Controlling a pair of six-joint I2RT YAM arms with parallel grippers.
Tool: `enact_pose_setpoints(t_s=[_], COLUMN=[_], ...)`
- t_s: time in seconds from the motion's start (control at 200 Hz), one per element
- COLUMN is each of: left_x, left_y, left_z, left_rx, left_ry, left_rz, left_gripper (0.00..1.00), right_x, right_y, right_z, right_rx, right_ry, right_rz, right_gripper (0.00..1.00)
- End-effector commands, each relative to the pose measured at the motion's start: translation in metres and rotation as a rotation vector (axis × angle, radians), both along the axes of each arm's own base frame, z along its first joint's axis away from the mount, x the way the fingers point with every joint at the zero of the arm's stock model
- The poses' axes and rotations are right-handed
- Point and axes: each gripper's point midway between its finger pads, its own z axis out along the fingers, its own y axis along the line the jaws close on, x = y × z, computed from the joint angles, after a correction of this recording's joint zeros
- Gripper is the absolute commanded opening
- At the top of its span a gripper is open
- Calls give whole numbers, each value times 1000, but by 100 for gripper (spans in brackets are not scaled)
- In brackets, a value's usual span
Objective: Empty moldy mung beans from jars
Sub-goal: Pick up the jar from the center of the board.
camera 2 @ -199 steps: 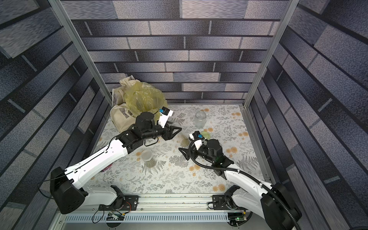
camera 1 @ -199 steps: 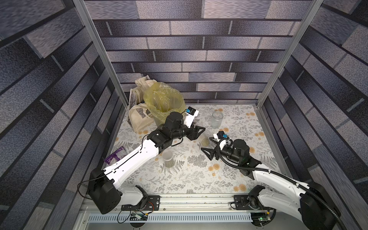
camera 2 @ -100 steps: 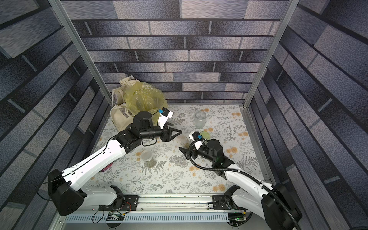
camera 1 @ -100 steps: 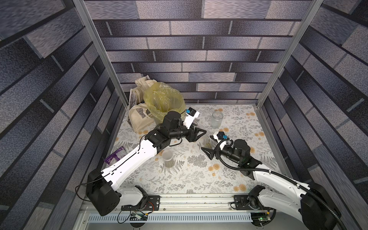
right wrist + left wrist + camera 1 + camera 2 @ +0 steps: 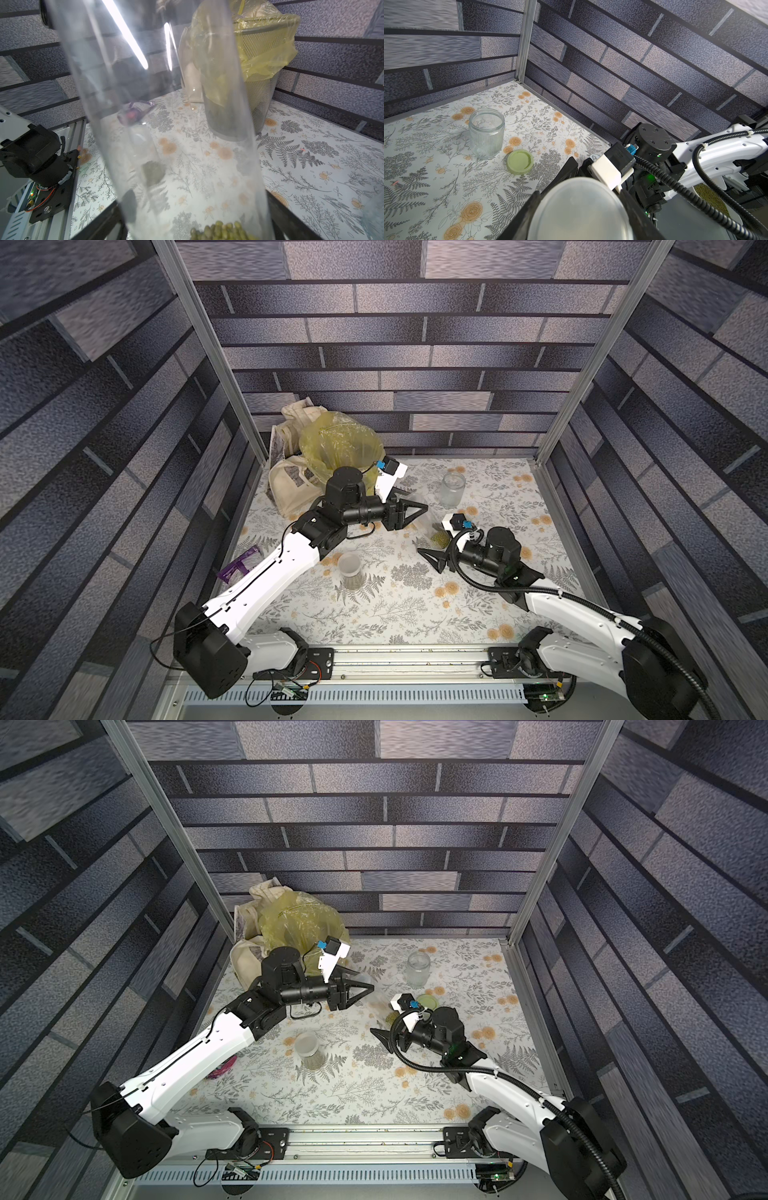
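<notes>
Gripping frosted lid with left tool, close by the top of the tall jar; cannot tell whether lid on or just off. Straddling that jar low down with right tool, jaws wide; cannot tell whether pinched. Holding the mung beans in the jar's bottom, mid-table, not over the yellow-bagged bin.

Risks: slipping on the slick clear wall, tipping from the low hold, spilling beans short of the bin; clipping left arm or short jar en route.

Working on a flat floral-print table, busy pattern likely to hide strays. Boxed in by brick-pattern walls on three sides.
</notes>
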Motion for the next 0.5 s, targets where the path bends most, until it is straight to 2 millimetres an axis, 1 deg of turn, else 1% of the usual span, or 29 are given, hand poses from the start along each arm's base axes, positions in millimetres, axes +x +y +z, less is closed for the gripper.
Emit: enact_pose_setpoints(t_s=[0.0,0.13,0.23,0.321,0.381,0.436,0.496], left_x=[-7,-2,4,8,9,11,14], left_y=[3,3,5,6,6,7,9], left_z=[14,10,4,3,2,2,1], left_rx=[-50,-48,-49,-61,-64,-66,-69], left_ry=[-15,0,20,32,33,28,27], left_rz=[-31,-29,-21,-17,-13,-11,-2], left_gripper=[57,57,57,57,57,57,57], right_x=[-1,-4,-6,-7,-7,-7,-7], right_y=[5,5,4,2,1,2,2], right_z=[25,31,35,38,40,40,40], right_rx=[51,64,71,78,81,85,86], right_ry=[-63,-69,-82,-93,-98,-102,-105], right_rz=[35,51,53,44,40,42,45], right_gripper=[94,92,89,85,80,72,69])
